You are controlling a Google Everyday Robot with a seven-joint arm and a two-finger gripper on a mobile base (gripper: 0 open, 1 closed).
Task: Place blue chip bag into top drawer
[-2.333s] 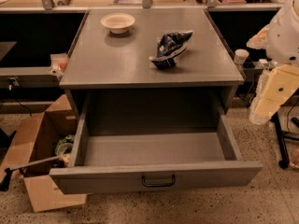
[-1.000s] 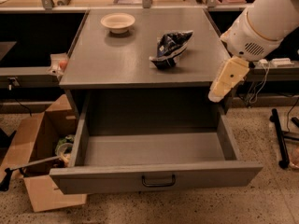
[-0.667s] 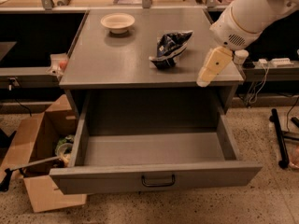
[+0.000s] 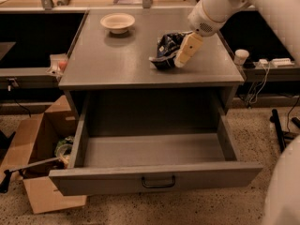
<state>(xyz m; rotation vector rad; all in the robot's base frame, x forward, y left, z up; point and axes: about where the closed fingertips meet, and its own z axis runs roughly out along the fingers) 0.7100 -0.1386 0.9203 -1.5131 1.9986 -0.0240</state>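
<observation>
blue chip bag (image 4: 164, 47), one, gripper (image 4: 182, 59) perhaps touching

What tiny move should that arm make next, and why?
Probably ease the tool down onto the blue chip bag to grasp it: the tool hangs right at the bag's edge, the bag lies on the cabinet top, and the top drawer stands open, empty.

The right part of the blue chip bag (image 4: 162, 49) was covered by the gripper (image 4: 180, 60), near the right edge of the cabinet top (image 4: 112, 62). The arm (image 4: 221, 3) was cut off at the top edge. The contents of the cardboard box (image 4: 33, 146) could not be made out.
</observation>
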